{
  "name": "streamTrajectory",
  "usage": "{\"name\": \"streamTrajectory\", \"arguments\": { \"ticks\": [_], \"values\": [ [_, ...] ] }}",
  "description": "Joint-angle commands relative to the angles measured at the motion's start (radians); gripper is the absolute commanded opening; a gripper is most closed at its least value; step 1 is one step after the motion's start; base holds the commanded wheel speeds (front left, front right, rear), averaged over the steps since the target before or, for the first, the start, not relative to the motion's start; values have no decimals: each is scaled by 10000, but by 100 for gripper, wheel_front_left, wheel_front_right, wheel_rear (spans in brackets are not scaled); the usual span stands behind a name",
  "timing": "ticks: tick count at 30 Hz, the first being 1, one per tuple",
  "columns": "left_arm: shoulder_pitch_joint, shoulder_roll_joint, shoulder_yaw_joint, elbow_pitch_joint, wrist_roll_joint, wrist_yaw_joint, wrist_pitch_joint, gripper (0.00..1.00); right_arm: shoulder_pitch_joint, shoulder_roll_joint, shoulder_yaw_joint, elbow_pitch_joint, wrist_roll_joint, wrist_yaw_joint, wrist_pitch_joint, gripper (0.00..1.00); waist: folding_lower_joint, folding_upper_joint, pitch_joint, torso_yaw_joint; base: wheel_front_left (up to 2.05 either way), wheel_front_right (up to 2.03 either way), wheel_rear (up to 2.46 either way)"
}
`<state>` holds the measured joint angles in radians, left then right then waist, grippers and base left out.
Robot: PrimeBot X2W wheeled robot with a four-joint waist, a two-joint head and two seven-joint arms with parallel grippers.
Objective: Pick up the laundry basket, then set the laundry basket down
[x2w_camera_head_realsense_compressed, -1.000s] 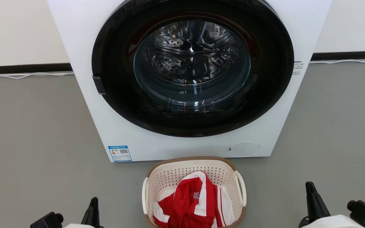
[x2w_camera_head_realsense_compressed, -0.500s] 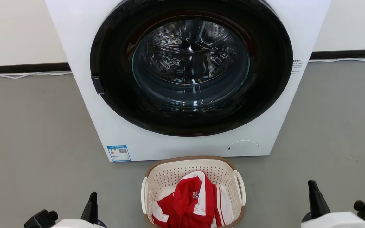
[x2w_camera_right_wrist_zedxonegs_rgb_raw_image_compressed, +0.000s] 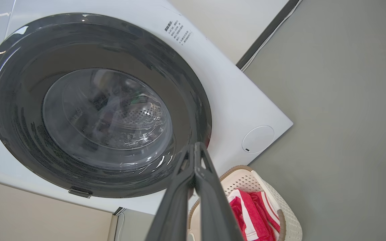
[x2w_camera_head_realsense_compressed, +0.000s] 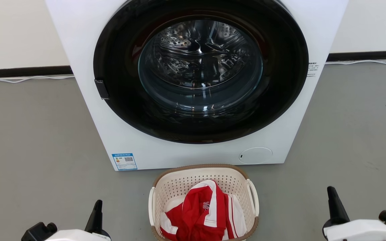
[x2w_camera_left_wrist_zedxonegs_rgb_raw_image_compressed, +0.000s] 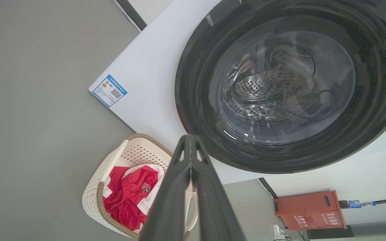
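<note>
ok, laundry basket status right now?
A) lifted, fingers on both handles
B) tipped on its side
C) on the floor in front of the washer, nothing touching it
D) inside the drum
C: the laundry basket sits upright on the floor before the washing machine, while the left gripper and right gripper stand shut to either side, apart from it.
</note>
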<state>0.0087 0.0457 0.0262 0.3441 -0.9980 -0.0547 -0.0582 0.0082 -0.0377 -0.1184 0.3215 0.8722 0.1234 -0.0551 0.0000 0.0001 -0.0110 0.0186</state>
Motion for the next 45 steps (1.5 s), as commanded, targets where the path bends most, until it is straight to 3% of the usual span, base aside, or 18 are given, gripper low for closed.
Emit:
{"name": "streamTrajectory", "arguments": {
  "ticks": [1, 45],
  "values": [
    [-603, 76, 214, -323, -258, -166, 85, 0, -553, -94, 121, -348, 315, 42, 78, 0, 0, -1, 3, -3, 0, 0, 0],
    [-1052, 51, 742, -849, -4894, -637, 1379, 0, -1036, -119, 60, -680, 5905, 67, 1352, 0, 0, -1, 112, -149, 0, 0, 0]
  ]
}}
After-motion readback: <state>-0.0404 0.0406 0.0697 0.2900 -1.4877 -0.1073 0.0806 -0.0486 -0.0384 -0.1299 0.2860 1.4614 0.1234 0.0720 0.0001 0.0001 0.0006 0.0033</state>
